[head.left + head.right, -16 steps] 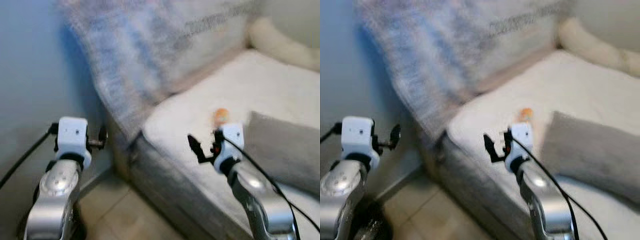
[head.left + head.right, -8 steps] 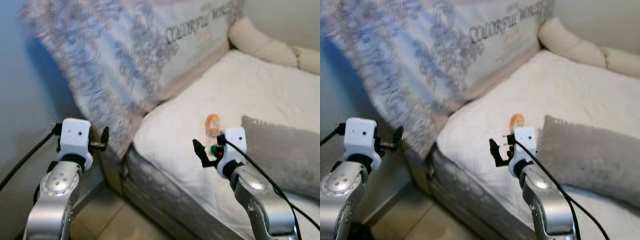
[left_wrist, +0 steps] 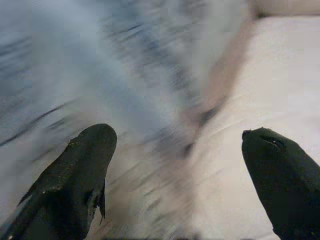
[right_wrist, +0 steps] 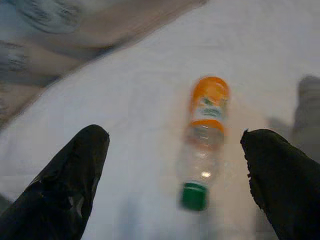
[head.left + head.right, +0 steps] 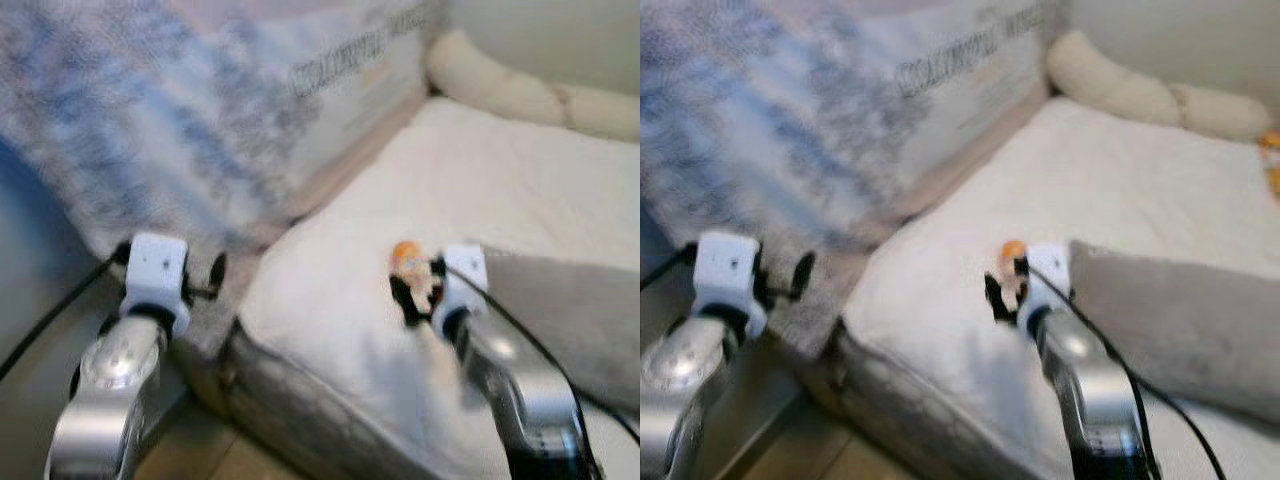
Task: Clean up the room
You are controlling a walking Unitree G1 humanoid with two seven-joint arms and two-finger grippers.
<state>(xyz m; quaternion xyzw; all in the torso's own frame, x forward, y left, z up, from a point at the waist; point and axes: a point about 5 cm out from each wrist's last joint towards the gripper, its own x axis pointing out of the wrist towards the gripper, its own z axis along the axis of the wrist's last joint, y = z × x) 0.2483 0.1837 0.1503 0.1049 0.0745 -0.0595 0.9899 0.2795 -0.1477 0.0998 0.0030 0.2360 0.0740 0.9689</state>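
A: Entry, bedside approach. Where did the bottle lie, and why were the arms set that way?

B: A small plastic bottle, orange label, green cap, mostly empty by the look of it, lay on its side on the white mattress near the corner, just beside a grey cushion. The right gripper was held out over the mattress with the bottle ahead of it between its two fingers, fingers spread wide and holding nothing. My reading: lined up for a pick, since a loose bottle on a bed is the obvious thing to tidy.

A: And the left?

B: The left gripper was raised off the mattress edge, facing a blue-grey patterned blanket draped at the bedside. Fingers also parted, nothing between them. Probably just kept clear.

A: What could not be read?

B: Head views were blurred, so the print on the blanket was illegible. The right wrist housing covered part of the bottle from above. A long cream bolster lay along the far side. Something orange at the frame edge was cut off, unidentified.
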